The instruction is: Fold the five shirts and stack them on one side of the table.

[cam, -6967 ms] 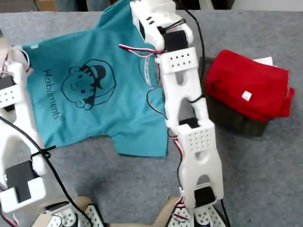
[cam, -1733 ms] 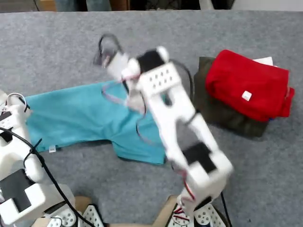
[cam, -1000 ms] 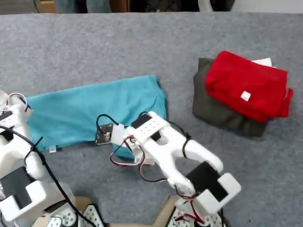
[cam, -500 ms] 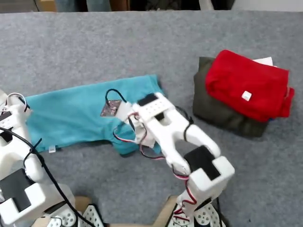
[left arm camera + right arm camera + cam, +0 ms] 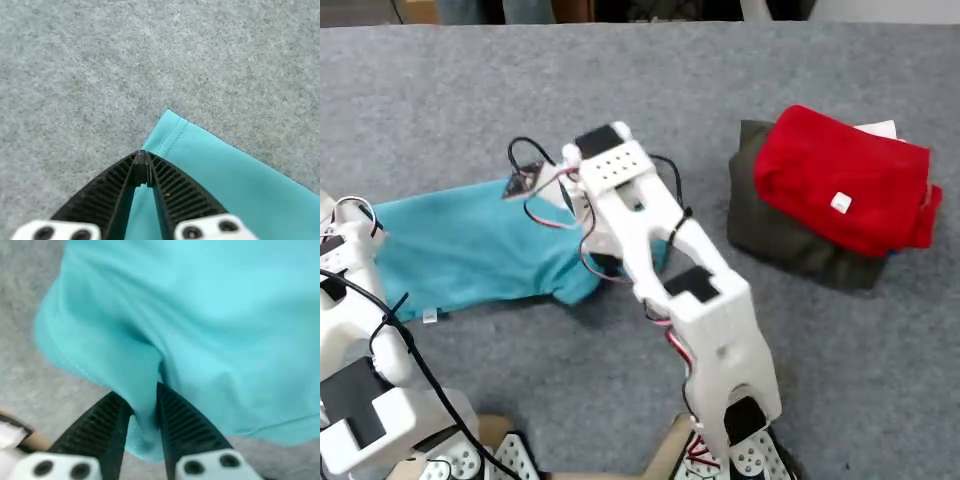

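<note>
Pinching a fold of the teal shirt (image 5: 225,315), the right gripper (image 5: 142,396) hangs above the cloth's edge.

From my feed, the whole working surface is a grey, felt-like counter (image 5: 840,380), its nap matted and faintly mottled, running edge to edge in the overhead view. The close-up feeds show the same fuzzy grey weave. Light is even and diffuse; shadows on the felt are soft and short, with no hard glare. Past the far edge I see a thin strip of room: a brown wooden piece (image 5: 418,10) at the left, a dark gap (image 5: 650,10) in the middle, a pale white surface (image 5: 880,9) at the right. Along the near edge sits a tan board (image 5: 492,428), partly hidden.
</note>
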